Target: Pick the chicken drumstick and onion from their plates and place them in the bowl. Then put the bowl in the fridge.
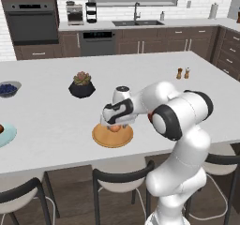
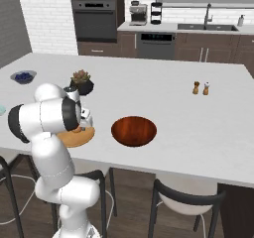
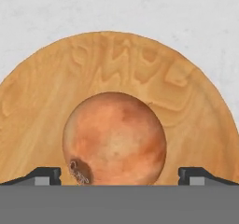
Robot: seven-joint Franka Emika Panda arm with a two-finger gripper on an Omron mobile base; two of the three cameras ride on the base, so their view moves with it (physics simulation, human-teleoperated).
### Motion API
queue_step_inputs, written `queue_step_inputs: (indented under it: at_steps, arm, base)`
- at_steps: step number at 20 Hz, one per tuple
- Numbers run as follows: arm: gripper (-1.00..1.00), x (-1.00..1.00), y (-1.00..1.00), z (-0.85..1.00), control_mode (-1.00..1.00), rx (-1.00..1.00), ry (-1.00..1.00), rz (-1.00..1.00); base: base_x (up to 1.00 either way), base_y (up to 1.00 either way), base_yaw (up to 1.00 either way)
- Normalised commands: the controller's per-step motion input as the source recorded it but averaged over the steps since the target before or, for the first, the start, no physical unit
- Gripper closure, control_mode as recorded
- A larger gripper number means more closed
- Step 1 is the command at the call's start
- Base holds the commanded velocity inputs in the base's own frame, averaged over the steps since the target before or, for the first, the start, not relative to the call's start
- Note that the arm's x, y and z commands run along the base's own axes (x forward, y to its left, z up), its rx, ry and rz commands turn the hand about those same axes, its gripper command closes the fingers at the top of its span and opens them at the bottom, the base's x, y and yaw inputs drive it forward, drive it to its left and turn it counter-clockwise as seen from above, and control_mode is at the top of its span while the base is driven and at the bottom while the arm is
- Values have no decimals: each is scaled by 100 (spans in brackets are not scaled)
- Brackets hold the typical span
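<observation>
The onion (image 3: 114,139) sits on the wooden plate (image 3: 42,111), a round orange-tan ball with a dark root scar low on its left side in the hand view. The gripper (image 3: 119,175) hangs right over it with its jaws spread wide apart, one dark finger tip (image 3: 44,175) to each side of the onion and neither touching it. From the left base view the onion (image 1: 115,128) peeks out under the hand, near the middle of the wooden plate (image 1: 105,138), which lies on the white island counter (image 1: 47,111) close to its near edge.

In the right base view the reddish-brown bowl (image 2: 134,131) rests on the same counter just beside the wooden plate (image 2: 74,139), toward the middle of the island, and it looks empty. At the left edge of the left base view the light-blue plate (image 1: 6,136) lies well apart from the wooden one; a small reddish-brown piece on it is probably the chicken drumstick (image 1: 1,128), though it is cut off by the frame.

Farther back on the counter stand a dark pot with a succulent (image 1: 82,84), a small grey bowl of blueberries (image 1: 8,88) and a pair of salt and pepper shakers (image 1: 183,72). Dark-backed stools (image 1: 123,179) line the near side of the island.
</observation>
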Motion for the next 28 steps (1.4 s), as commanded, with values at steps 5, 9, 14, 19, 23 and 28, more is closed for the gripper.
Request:
queue_step_inputs:
  at_steps: [5,9,14,19,23,28]
  arm:
    - [100,34,6,-22,-100,0,0,0]
    - [100,7,5,-1,-100,0,0,0]
    - [100,-47,-6,19,-100,0,0,0]
    - [100,-96,-45,94,-100,0,-2,-1]
    - [100,-52,-74,87,-100,-2,0,-12]
    - [100,-10,-92,68,-100,-3,3,-16]
  base:
    - [0,0,0]
    - [0,0,0]
    - [0,0,0]
    - [0,0,0]
    - [0,0,0]
    - [0,0,0]
